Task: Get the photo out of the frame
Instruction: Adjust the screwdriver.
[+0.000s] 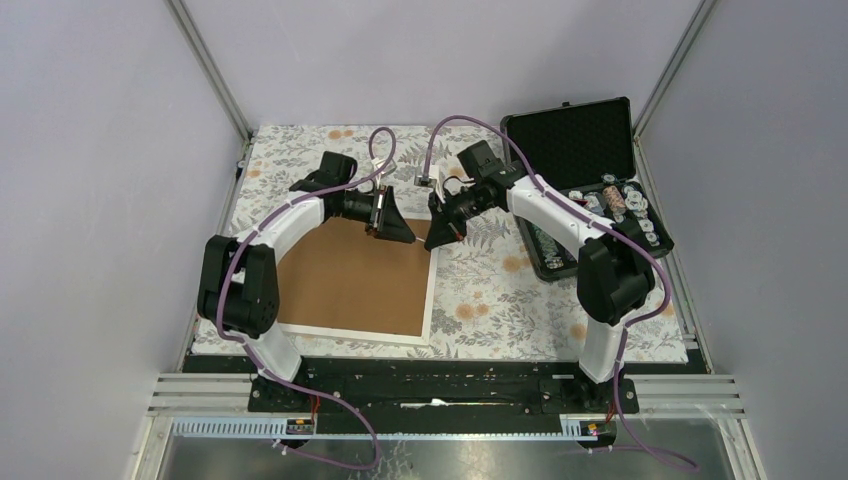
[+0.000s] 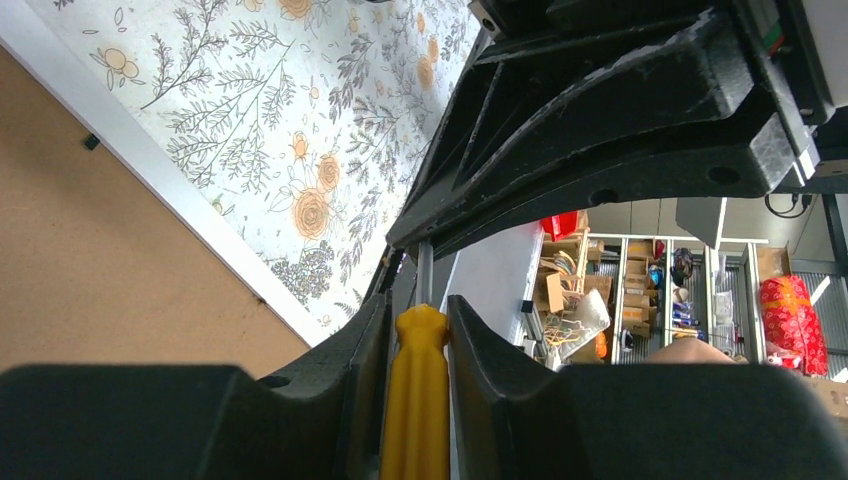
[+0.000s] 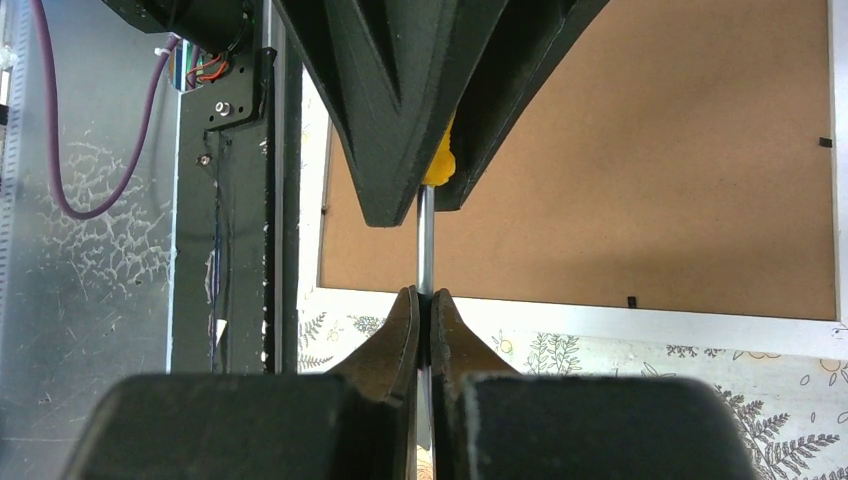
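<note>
The frame [image 1: 340, 285] lies back-up at near left, the photo hidden under its fibreboard; over its far right corner both arms share a screwdriver [image 3: 426, 235], likely a handover; left gripper [image 2: 420, 312] pinches the yellow handle [image 2: 418, 400]; right gripper [image 3: 424, 300] clamps the steel shaft [image 3: 425, 262].

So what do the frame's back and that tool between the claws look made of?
Frame back: matte brown fibreboard by its fine speckle, with a smooth white border, material unclear. Screwdriver handle: yellow, slightly glossy, probably plastic. Its shaft: shiny grey rod, likely steel.
</note>
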Available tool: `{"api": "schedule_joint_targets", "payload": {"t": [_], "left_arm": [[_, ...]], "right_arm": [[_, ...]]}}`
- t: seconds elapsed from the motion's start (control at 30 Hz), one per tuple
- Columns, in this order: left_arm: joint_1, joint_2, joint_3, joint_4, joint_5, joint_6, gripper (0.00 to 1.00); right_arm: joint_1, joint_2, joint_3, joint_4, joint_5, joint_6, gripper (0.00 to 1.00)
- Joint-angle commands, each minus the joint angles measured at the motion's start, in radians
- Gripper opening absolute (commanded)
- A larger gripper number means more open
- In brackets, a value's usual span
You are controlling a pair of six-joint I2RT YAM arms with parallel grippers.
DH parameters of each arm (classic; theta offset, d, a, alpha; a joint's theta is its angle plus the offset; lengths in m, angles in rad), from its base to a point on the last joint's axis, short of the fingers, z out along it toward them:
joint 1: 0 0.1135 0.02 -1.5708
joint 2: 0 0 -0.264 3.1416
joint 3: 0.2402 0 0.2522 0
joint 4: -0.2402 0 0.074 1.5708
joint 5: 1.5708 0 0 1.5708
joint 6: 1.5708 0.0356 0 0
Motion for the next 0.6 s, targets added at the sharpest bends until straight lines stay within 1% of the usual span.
{"api": "schedule_joint_targets", "payload": {"t": [0.0,0.07,0.1,0.13,0.17,0.2,0.27,0.3,0.37,0.4,0.43,0.5,0.57], "left_arm": [[-0.013,-0.044,-0.015,0.076,0.032,-0.018,0.28],[-0.013,-0.045,-0.021,0.075,0.031,-0.018,0.19],[-0.012,-0.047,-0.024,0.076,0.029,-0.018,0.12],[-0.008,-0.048,-0.028,0.076,0.023,-0.02,0.05],[-0.001,-0.051,-0.033,0.078,0.015,-0.026,0.0],[0.013,-0.055,-0.04,0.087,0.003,-0.038,0.0],[0.05,-0.063,-0.067,0.128,-0.03,-0.074,0.0],[0.074,-0.063,-0.078,0.144,-0.047,-0.088,0.0],[0.112,-0.043,-0.083,0.149,-0.069,-0.091,0.0],[0.127,-0.023,-0.078,0.145,-0.077,-0.087,0.0],[0.14,0.001,-0.062,0.122,-0.085,-0.072,0.0],[0.159,0.062,-0.013,0.062,-0.082,-0.012,0.0],[0.169,0.123,0.042,-0.003,-0.14,0.045,0.0]], "right_arm": [[0.027,-0.018,0.025,-0.009,-0.056,-0.029,0.0],[0.027,-0.014,0.029,-0.008,-0.052,-0.028,0.0],[0.028,-0.015,0.03,-0.008,-0.048,-0.029,0.0],[0.028,-0.013,0.031,-0.006,-0.04,-0.022,0.03],[0.026,-0.011,0.033,-0.002,-0.027,-0.008,0.12],[0.024,-0.011,0.034,0.006,-0.008,0.015,0.25],[0.007,-0.01,0.021,0.05,0.024,0.096,0.49],[-0.011,-0.01,0.004,0.092,0.033,0.157,0.57],[-0.062,0.0,-0.04,0.193,0.038,0.313,0.68],[-0.087,0.01,-0.054,0.231,0.04,0.389,0.72],[-0.112,0.026,-0.063,0.261,0.045,0.458,0.73],[-0.155,0.066,-0.071,0.301,0.051,0.581,0.74],[-0.186,0.103,-0.091,0.331,0.077,0.67,0.73]]}}
